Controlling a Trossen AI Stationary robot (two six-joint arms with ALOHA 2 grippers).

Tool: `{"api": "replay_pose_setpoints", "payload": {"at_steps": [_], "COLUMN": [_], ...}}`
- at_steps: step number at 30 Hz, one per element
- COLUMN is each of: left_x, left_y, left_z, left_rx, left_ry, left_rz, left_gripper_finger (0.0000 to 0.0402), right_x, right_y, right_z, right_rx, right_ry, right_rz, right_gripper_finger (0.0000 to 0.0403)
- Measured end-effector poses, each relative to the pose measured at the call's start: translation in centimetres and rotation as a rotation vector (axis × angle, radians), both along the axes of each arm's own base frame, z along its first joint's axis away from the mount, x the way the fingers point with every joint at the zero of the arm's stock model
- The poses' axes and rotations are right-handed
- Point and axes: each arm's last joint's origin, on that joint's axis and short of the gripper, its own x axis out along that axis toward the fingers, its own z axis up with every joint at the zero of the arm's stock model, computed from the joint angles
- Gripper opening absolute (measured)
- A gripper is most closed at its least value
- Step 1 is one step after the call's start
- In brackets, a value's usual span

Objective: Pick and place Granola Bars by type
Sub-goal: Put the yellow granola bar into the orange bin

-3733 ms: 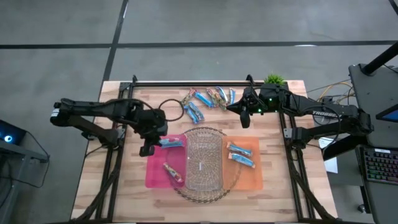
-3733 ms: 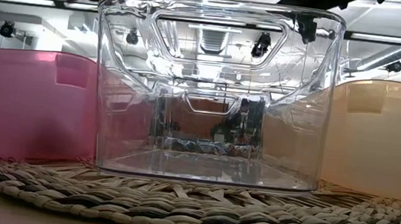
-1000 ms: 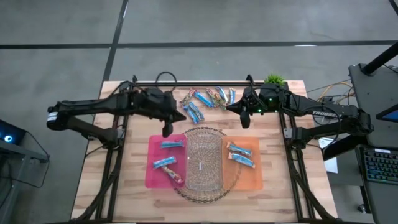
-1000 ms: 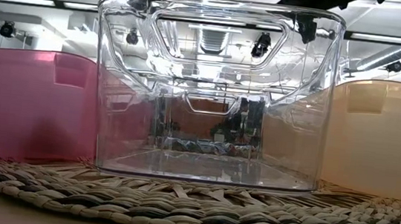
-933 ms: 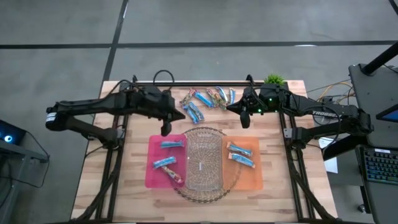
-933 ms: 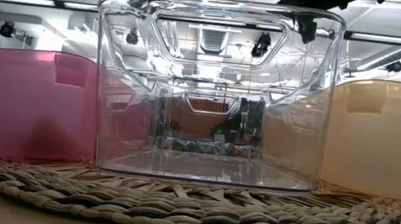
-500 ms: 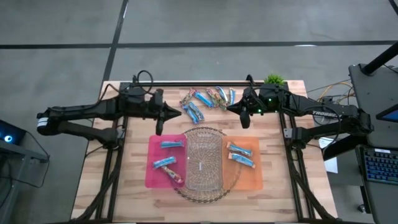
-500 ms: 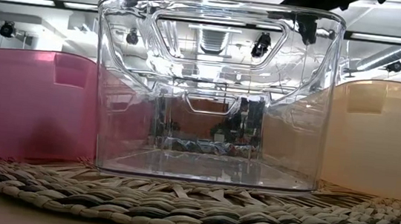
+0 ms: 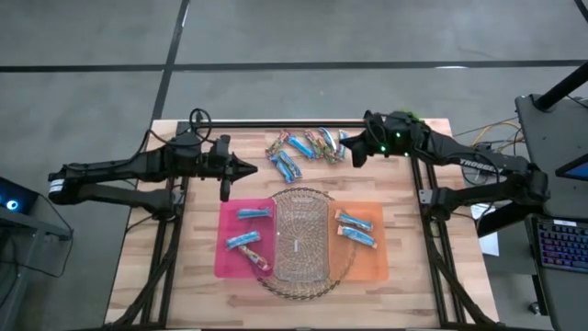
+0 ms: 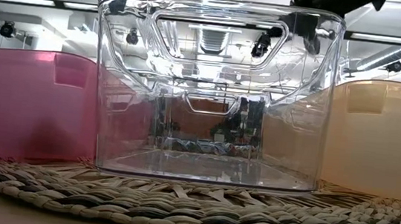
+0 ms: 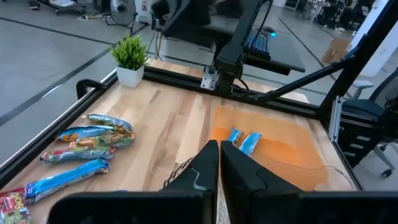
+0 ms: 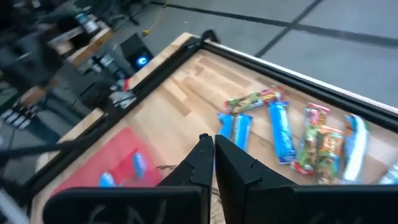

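Two arms flank the clear bin on the tabletop; unsorted granola bars lie behind it. Left gripper and right gripper, both shut and empty, are held well clear of the bars.

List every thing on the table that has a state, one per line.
left hand: shut, empty, above bare wood
right hand: shut, empty, beside the loose bars
loose bars: unsorted, at the table's back
pink bin: holds three bars
orange bin: holds two bars
clear bin: empty, on the woven mat
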Motion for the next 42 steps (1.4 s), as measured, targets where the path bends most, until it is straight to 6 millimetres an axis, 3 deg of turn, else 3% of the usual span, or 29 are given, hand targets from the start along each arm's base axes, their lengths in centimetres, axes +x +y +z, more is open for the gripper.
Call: {"api": "replay_pose_setpoints", "payload": {"at_steps": [8, 19, 29, 35, 42], "left_x": [0.0, 0.0, 0.0, 0.0, 0.0], "left_y": [0.1, 0.1, 0.1, 0.1, 0.1], "left_z": [-0.1, 0.0, 0.0, 0.0, -0.1], "left_rx": [0.005, 0.002, 0.001, -0.019, -0.049], "left_ry": [0.005, 0.004, 0.004, 0.002, 0.002], "left_rz": [0.027, 0.03, 0.03, 0.034, 0.04], "left_gripper_finger": [0.0, 0.0, 0.0, 0.0, 0.0], "right_x": [1.8, 3.9, 6.8, 7.4, 7.1], "right_y": [-3.4, -10.9, -14.9, -15.5, -15.7], "right_z": [-1.6, -3.2, -6.5, -8.9, -9.2], "right_rx": [0.117, 0.259, 0.384, 0.465, 0.452], "right_ry": [0.114, 0.414, 0.613, 0.724, 0.742], "right_rz": [-0.066, -0.226, -0.271, -0.31, -0.491], "right_gripper_finger": [0.0008, 0.002, 0.0143, 0.0214, 0.0262]}}
